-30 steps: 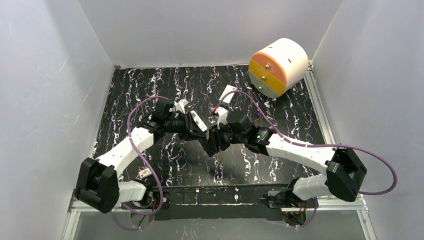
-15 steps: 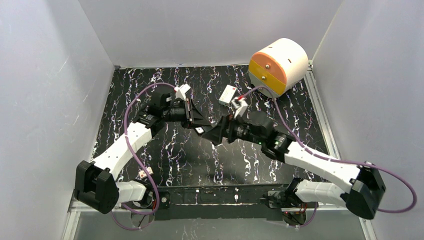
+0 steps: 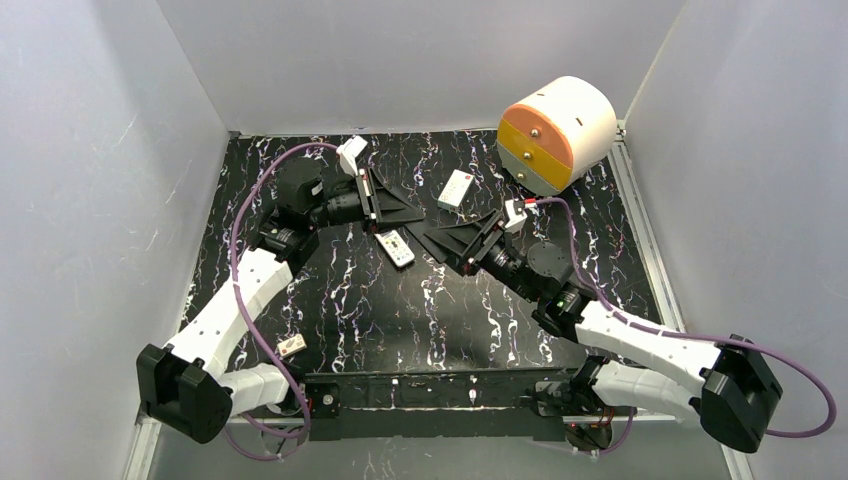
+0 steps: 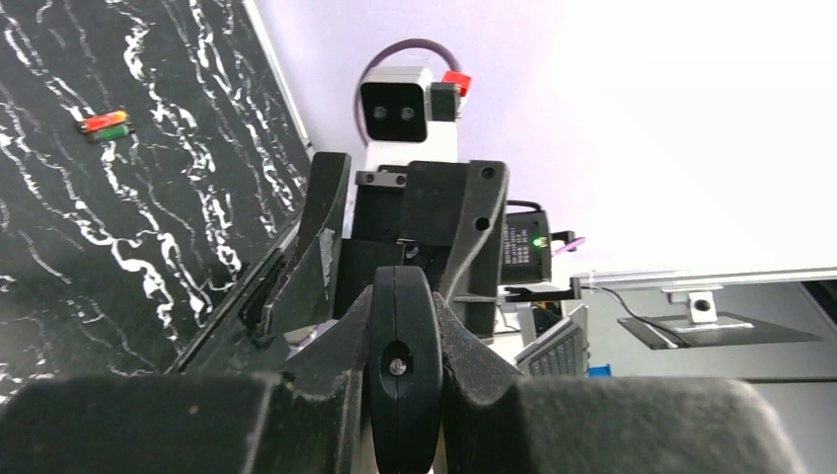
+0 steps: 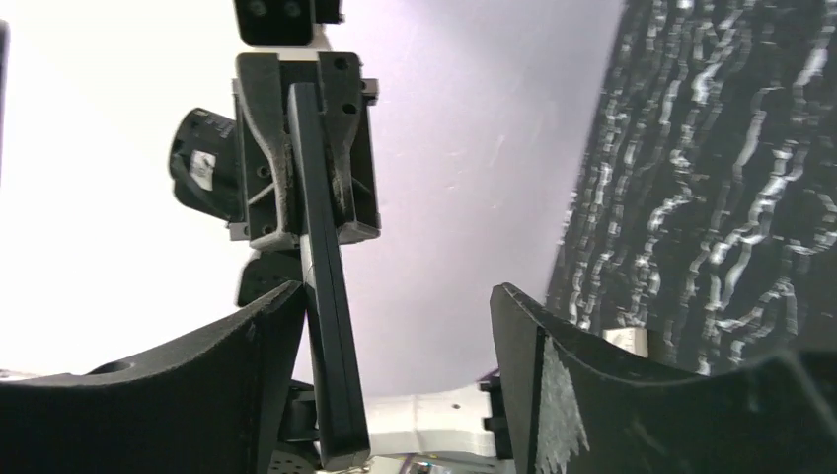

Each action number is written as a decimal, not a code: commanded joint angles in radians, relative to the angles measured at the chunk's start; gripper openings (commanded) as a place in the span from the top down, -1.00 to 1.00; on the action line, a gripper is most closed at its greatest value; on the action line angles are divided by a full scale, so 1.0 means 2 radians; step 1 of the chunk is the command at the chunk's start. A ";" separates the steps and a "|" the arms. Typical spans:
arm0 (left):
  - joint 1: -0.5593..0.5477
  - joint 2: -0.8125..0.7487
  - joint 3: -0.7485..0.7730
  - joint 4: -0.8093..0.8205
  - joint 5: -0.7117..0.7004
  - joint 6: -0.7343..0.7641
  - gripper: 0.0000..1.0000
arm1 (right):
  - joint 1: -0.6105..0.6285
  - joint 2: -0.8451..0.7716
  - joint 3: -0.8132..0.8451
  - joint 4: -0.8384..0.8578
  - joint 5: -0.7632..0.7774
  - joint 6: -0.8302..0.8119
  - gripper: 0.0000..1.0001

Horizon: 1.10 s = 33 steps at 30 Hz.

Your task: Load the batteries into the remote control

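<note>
The white remote control [image 3: 397, 248] lies face up on the black marbled table [image 3: 330, 300], between the two grippers and held by neither. My left gripper [image 3: 405, 210] [image 4: 405, 301] is shut on a long black bar [image 5: 321, 247] and holds it above the table. My right gripper [image 3: 440, 240] [image 5: 395, 296] is open. The bar's end reaches between its jaws, close to its left finger [image 5: 227, 375]. A red and a green battery [image 4: 106, 124] lie side by side on the table in the left wrist view. I cannot pick them out in the top view.
A white box with a red mark [image 3: 456, 188] lies behind the grippers. A round white, orange and grey drawer unit [image 3: 557, 133] stands at the back right. A small pale piece [image 3: 291, 346] lies near the left arm's base. Walls close the table on three sides.
Both grippers have risen and moved toward the back. The white remote now lies uncovered on the table between them.
</note>
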 commanded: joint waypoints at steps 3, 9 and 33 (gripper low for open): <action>0.003 -0.029 0.003 0.089 0.025 -0.087 1.00 | -0.003 0.031 0.018 0.082 0.000 0.058 -0.33; 0.004 -0.038 0.005 0.102 0.004 -0.112 1.00 | -0.003 0.046 0.008 0.104 -0.038 0.025 0.29; 0.039 -0.052 -0.077 0.138 -0.052 -0.129 1.00 | -0.046 0.043 0.043 -0.005 -0.075 0.011 -0.32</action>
